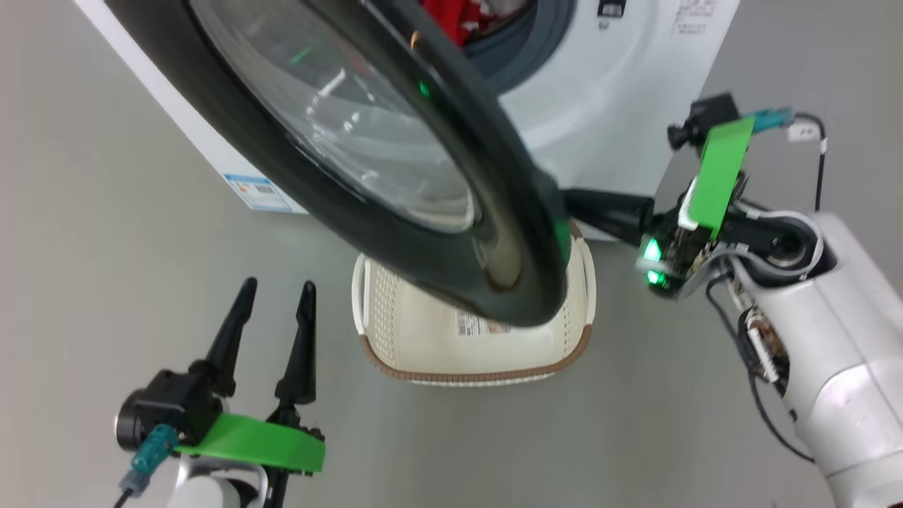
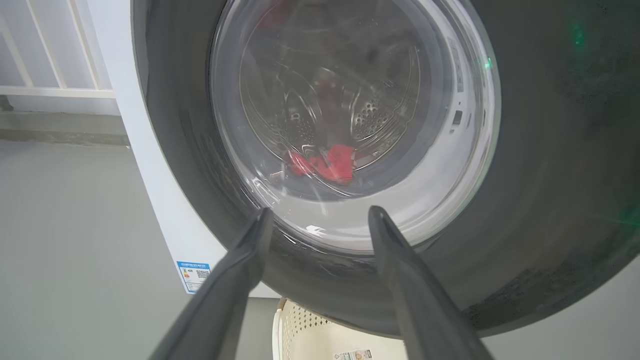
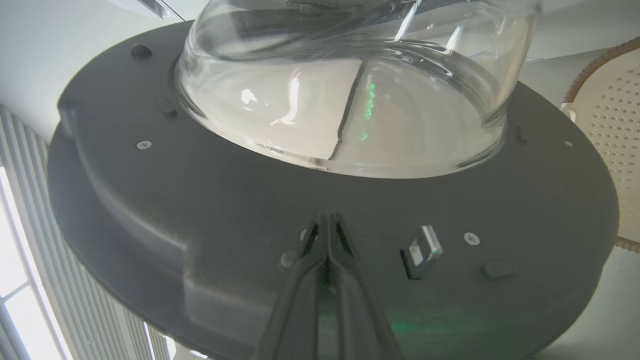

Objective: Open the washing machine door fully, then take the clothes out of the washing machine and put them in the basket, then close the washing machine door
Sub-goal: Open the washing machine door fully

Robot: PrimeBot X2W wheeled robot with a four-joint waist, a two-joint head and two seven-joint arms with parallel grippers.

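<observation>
The washing machine door [image 1: 515, 233] stands partly open, its black rim and glass bowl swung out over the basket [image 1: 423, 339]. My right gripper [image 1: 575, 203] is shut with nothing in it. Its tips [image 3: 327, 220] rest against the door's dark inner face [image 3: 200, 200], below the glass bowl [image 3: 350, 100] and beside the latch [image 3: 420, 250]. My left gripper [image 1: 275, 289] is open and empty over the floor, left of the basket. It points at the door's outer face [image 2: 550, 150]. Red clothes [image 1: 458, 21] lie in the washing machine [image 1: 621, 92] drum and show through the glass [image 2: 330, 162].
Grey floor [image 1: 106, 212] lies all around. The basket stands right in front of the machine, under the door's lower edge. A blue label sticker [image 1: 257, 192] marks the machine's side. A white railing [image 2: 50, 90] is to the far left.
</observation>
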